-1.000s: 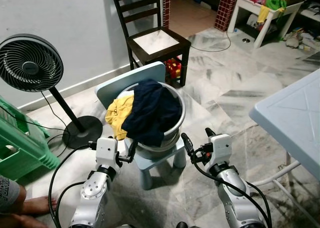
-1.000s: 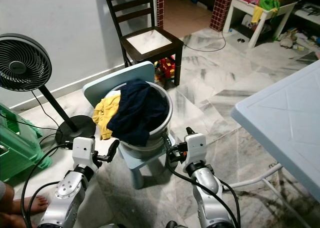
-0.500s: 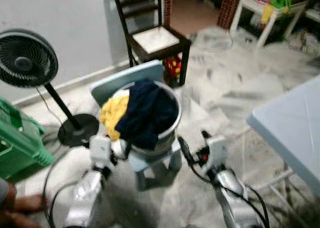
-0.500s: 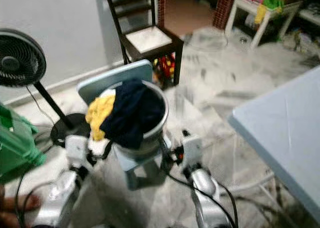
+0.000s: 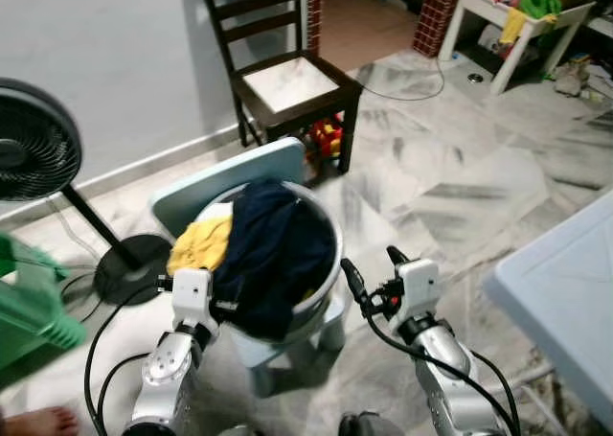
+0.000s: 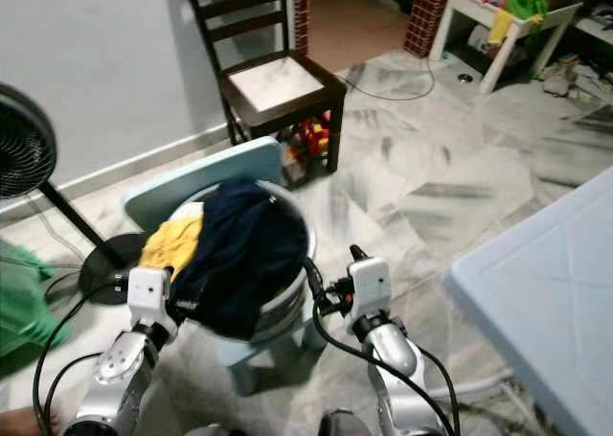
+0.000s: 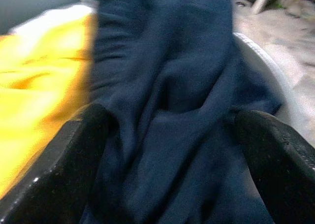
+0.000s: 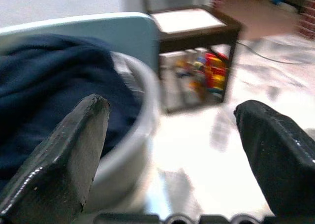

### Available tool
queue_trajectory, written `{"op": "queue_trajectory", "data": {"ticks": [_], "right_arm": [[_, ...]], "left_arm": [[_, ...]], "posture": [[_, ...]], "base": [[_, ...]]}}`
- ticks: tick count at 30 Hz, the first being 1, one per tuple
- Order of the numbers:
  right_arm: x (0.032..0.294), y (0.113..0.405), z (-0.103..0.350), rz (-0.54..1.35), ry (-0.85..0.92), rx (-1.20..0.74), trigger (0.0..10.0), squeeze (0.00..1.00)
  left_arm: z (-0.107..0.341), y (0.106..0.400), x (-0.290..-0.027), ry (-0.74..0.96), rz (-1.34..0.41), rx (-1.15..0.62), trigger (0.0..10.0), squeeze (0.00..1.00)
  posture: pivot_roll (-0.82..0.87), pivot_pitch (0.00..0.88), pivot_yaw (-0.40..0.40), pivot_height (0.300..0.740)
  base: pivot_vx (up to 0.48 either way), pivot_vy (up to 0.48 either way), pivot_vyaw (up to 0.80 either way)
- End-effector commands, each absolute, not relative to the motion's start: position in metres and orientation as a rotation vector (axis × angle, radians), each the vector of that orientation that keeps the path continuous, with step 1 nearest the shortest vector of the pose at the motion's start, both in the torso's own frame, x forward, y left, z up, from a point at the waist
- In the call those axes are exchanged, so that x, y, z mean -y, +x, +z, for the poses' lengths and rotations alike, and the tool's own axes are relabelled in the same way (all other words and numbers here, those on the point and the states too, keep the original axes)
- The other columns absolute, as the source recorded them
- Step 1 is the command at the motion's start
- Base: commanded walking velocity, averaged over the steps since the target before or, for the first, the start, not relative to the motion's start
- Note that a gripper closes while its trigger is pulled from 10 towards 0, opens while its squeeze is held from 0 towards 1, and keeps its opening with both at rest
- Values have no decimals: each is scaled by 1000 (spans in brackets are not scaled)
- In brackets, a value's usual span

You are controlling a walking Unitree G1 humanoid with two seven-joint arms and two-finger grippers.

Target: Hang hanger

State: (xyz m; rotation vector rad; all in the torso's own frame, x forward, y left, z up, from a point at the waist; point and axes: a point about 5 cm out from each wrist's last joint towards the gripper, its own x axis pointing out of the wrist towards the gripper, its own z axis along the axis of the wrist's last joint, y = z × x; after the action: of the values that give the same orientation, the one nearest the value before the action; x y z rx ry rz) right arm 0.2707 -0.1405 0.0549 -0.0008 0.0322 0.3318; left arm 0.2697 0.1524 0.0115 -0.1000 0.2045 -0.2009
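A metal basin [image 5: 326,263] stands on a small light-blue chair [image 5: 225,172] right in front of me. It holds a navy garment [image 5: 273,249] and a yellow garment [image 5: 199,244]. My left gripper [image 7: 167,160] is open, its fingers [image 7: 54,170] spread against the navy garment [image 7: 167,86] with the yellow garment [image 7: 39,81] beside it. My right gripper [image 5: 374,271] is open beside the basin's rim [image 8: 133,135], holding nothing. I see no hanger.
A dark wooden chair [image 5: 292,77] stands behind the basin, with toys [image 5: 328,134] under it. A black standing fan [image 5: 34,153] and a green crate [image 5: 29,307] are at the left. A light-blue table [image 5: 565,292] is at the right, a white table [image 5: 517,19] far back.
The camera has moved nearer and the scene has slid left. The basin now lies between my grippers, and the left gripper has reached the navy garment.
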Motion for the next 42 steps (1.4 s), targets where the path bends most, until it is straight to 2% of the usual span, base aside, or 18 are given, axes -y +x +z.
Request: {"op": "queue_trajectory", "data": {"ticks": [1, 6, 14, 19, 26, 27, 28, 42], "right_arm": [[135, 270, 57, 349, 8, -24, 10000, 0], [135, 267, 58, 388, -15, -35, 10000, 0], [131, 271, 60, 418, -27, -40, 10000, 0], [126, 273, 61, 431, -30, -38, 10000, 0], [122, 273, 60, 434, -30, -40, 10000, 0], [122, 272, 59, 432, -30, -40, 10000, 0], [122, 272, 59, 429, -30, -41, 10000, 0], [124, 272, 58, 401, -36, -43, 10000, 0]], "left_arm": [[13, 271, -163, -106, -150, -199, 10000, 0], [33, 285, -159, -285, -23, -124, 10000, 0], [57, 281, -159, -280, 18, -10, 10000, 0], [48, 271, -166, -296, 39, -90, 10000, 0], [39, 274, -157, -385, -1, -226, 10000, 0], [38, 275, -155, -413, -6, -235, 4078, 0], [38, 277, -154, -443, -12, -243, 0, 0], [19, 277, -155, -463, -36, -439, 0, 0]], "posture": [[51, 207, -32, 740], [51, 219, -63, 740], [68, 232, -77, 740], [74, 234, -70, 740], [68, 229, -56, 740], [66, 228, -54, 740], [60, 226, -51, 740], [50, 213, -26, 740]], "base": [[0, 0, 0], [0, 0, 0], [0, 0, 0], [0, 0, 0], [0, 0, 0], [0, 0, 0], [0, 0, 0], [0, 0, 0]]}}
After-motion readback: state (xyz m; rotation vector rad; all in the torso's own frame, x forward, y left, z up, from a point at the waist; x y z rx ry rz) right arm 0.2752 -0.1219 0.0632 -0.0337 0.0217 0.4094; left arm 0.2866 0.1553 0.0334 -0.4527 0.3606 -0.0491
